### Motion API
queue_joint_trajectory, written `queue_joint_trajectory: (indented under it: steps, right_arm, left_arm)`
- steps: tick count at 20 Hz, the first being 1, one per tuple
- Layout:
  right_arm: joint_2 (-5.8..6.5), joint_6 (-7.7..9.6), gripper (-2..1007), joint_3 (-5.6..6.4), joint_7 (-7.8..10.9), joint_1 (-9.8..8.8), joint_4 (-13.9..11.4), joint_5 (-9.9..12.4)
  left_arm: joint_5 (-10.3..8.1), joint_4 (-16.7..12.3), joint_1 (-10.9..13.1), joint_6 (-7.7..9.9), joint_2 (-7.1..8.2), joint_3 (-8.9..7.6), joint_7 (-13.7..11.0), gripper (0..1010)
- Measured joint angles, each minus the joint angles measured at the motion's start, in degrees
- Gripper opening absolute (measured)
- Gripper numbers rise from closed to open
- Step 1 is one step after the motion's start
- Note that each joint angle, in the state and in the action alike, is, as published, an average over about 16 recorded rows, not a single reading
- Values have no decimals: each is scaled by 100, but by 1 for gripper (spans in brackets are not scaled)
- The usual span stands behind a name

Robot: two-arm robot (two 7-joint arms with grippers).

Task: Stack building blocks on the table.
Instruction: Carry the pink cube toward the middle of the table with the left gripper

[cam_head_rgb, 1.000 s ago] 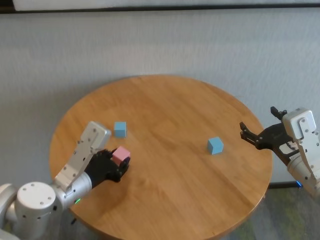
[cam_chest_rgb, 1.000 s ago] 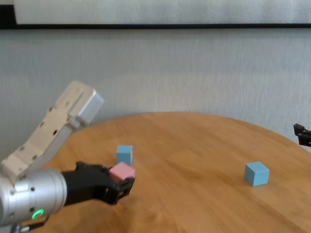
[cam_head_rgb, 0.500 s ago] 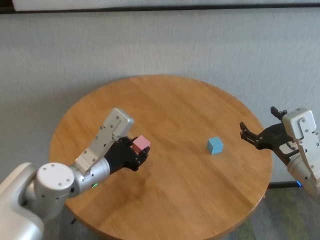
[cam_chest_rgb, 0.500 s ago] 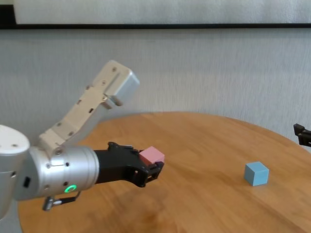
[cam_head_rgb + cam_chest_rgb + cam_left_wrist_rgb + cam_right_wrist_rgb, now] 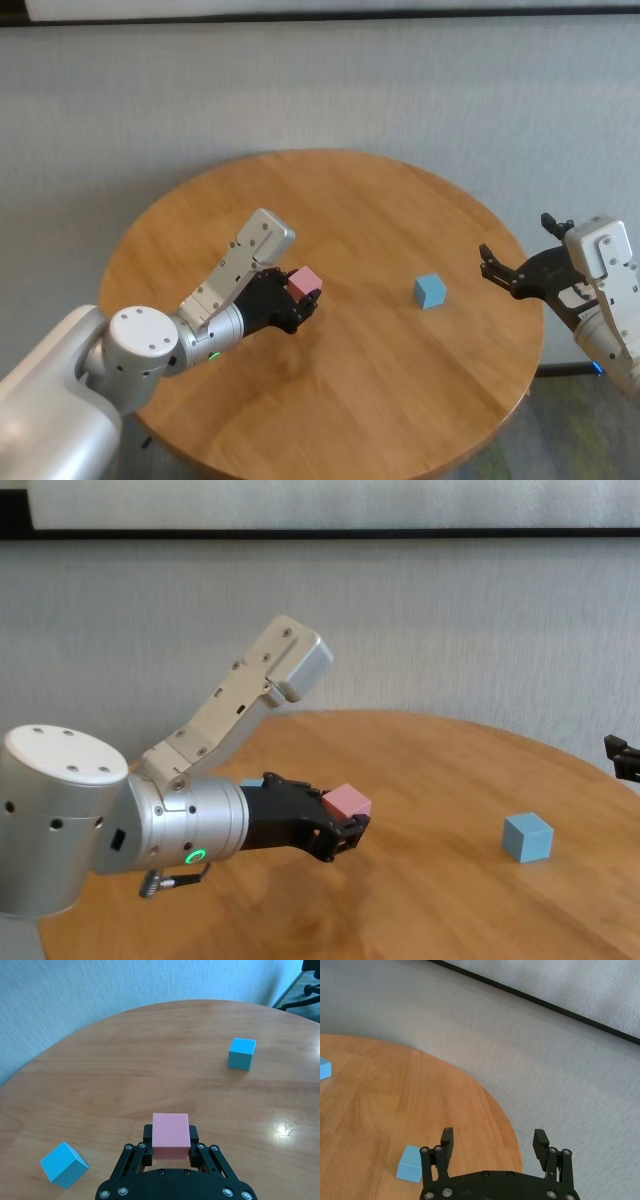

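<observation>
The pink block (image 5: 305,279) sits clamped between the fingers of the left gripper (image 5: 300,296), raised above the table (image 5: 350,420) left of its middle. One blue block (image 5: 431,291) rests toward the table's right edge; the other (image 5: 63,1164) lies nearer the left edge. The right gripper (image 5: 497,264) hangs past the right edge, jaws spread and empty.

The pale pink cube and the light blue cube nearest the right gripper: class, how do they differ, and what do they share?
The pale pink cube is pink; the light blue cube nearest the right gripper is blue. The pink one is clamped in the left gripper, above the round wooden table; the blue one rests free on it. Both are matte cubes of like size.
</observation>
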Motion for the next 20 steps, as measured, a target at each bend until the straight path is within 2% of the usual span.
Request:
queue_joint_trajectory:
  steps: [9, 20]
  right_arm:
    - [0, 0, 1005, 0, 0, 0, 0, 0]
    - [0, 0, 1005, 0, 0, 0, 0, 0]
  left_arm:
    - [17, 482, -238, -142, -218, 111, -118, 405]
    - [-53, 800, -315, -161, -326, 202, -270, 405]
